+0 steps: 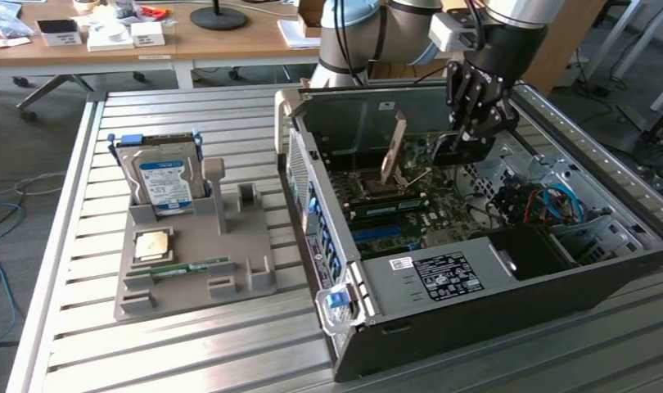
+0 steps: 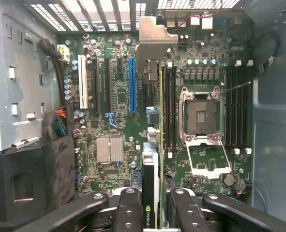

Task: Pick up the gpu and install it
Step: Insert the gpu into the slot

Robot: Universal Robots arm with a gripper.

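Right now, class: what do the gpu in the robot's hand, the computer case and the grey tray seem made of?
The gpu: dark circuit board, likely fibreglass, edge greenish; its bracket is dull silver metal. The computer case: sheet metal, dark outside, bare grey inside, with punched vents. The grey tray: matt, moulded-looking, probably plastic.

An open computer case [image 1: 462,327] fills the right half of the exterior view, lying on a table [image 1: 200,360]. In the frame's upper right the gripper [image 1: 474,131] hangs inside the case above the motherboard [image 1: 419,217], with the gpu [image 1: 462,150] clamped in its grip. At centre left a tray [image 1: 239,270] lies on the table. A hard drive [image 1: 164,184] stands at its far end and a memory stick [image 1: 190,268] lies near its front edge.
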